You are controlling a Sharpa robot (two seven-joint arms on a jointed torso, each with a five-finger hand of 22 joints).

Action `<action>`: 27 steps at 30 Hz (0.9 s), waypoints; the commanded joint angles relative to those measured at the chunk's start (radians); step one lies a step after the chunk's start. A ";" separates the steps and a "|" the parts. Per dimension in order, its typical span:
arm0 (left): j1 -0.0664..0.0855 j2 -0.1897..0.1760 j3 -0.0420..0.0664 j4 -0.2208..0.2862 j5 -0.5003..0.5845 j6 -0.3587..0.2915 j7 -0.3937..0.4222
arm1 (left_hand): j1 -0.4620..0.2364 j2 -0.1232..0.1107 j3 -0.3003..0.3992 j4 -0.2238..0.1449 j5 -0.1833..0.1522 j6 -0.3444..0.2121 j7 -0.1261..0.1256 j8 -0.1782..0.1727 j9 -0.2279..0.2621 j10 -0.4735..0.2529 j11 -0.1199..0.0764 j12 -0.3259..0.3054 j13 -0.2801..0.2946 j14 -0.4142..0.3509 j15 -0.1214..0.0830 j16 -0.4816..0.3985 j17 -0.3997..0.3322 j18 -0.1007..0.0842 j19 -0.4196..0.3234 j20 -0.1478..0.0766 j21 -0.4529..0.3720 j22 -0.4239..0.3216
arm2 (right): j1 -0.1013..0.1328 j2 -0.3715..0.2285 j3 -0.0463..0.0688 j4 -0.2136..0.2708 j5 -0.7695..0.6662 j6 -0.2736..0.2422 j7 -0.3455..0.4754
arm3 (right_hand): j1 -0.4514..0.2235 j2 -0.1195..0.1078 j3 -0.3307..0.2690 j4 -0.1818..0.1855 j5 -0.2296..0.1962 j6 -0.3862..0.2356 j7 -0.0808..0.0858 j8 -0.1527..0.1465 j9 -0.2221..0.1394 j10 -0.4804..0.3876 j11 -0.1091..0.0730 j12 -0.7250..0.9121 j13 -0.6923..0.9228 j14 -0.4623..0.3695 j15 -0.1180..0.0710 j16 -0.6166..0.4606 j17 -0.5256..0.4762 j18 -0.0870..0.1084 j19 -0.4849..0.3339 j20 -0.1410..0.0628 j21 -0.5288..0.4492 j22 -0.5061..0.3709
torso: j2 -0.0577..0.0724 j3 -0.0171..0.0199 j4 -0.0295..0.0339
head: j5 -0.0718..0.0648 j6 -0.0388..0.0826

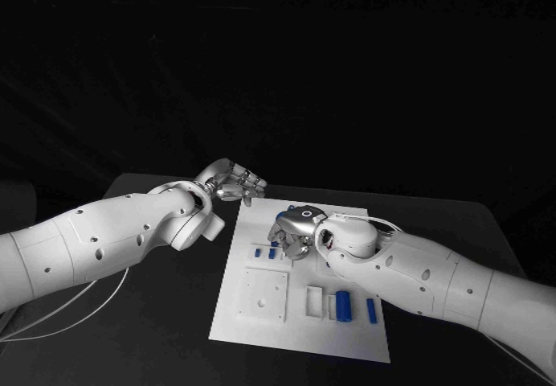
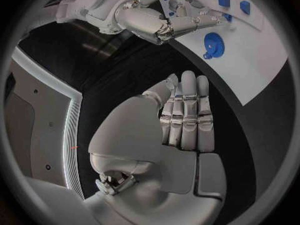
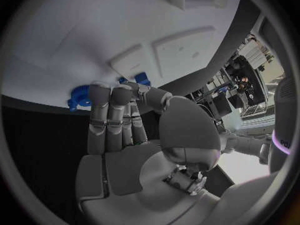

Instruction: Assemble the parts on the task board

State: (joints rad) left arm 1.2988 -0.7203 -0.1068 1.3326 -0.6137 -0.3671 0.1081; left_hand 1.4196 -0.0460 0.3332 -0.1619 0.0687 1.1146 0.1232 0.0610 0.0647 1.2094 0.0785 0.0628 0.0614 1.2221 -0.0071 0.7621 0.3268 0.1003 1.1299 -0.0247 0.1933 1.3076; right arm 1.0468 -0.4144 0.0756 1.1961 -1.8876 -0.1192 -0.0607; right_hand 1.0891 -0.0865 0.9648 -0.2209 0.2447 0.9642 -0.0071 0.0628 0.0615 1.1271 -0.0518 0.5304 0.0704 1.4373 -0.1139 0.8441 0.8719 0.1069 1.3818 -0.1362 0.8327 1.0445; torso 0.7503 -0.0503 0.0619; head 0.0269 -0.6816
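Right hand [image 1: 296, 233] hovers low over the far end of the task board [image 1: 296, 330], fingers close together by 3 small blue parts [image 1: 265, 252]; right wrist view puts the fingertips [image 3: 115, 96] near a blue part, but I cannot tell if anything is pinched. Left hand [image 1: 232, 182] sits off the board's far-left corner over the bench [image 1: 151, 322], fingers straight and side by side, holding nothing. Blue gear [image 2: 212, 45] lies flat on the board, near the right hand in the left wrist view.

Risks: fingers coming down could nudge or scatter the small parts, since they lie loose and close together; a weak pinch could drop one.

Counts, head view: 3 small blue parts at far end, 2 longer blue parts [image 1: 344, 305] near the white blocks, 1 square white block [image 1: 264, 294], 1 narrow white block [image 1: 314, 300]. Gear: 1.
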 commanded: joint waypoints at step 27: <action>0.005 0.007 0.001 0.001 0.008 0.011 -0.003 | -0.012 -0.001 0.001 0.016 0.004 -0.005 0.003 0.002 0.000 -0.010 0.005 -0.004 -0.001 0.007 0.003 -0.007 0.003 -0.011 0.019 0.000 -0.028 0.020 | 0.004 0.021 -0.004 -0.011 -0.027 0.101 -0.038 | -0.068 0.028 0.020 -0.022 0.154 -0.047 -0.009 -0.003 -0.002 0.045 -0.022 0.421 0.991 0.012 -0.007 0.150 0.257 -0.030 0.080 -0.004 -0.002 0.293 | -0.001 -0.0001 -0.0026 | -0.002 -0.009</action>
State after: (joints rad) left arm 1.3022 -0.7165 -0.1069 1.3324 -0.6116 -0.3654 0.1024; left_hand 1.4152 -0.0415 0.3317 -0.1520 0.0687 1.1146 0.1231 0.0610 0.0648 1.2059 0.0821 0.0628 0.0614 1.2220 -0.0071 0.7621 0.3288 0.0998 1.1440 -0.0250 0.1683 1.3074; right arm 1.0506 -0.3944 0.0725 1.1862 -1.8950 -0.0638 -0.0762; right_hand 1.0219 -0.0674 0.9841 -0.2401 0.3917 0.9221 -0.0183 0.0629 0.0607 1.1331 -0.0427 0.5557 0.0712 1.4418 -0.1181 0.9904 1.1279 0.0843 1.4549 -0.1381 0.8342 1.3082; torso 0.7496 -0.0506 0.0602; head 0.0252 -0.6912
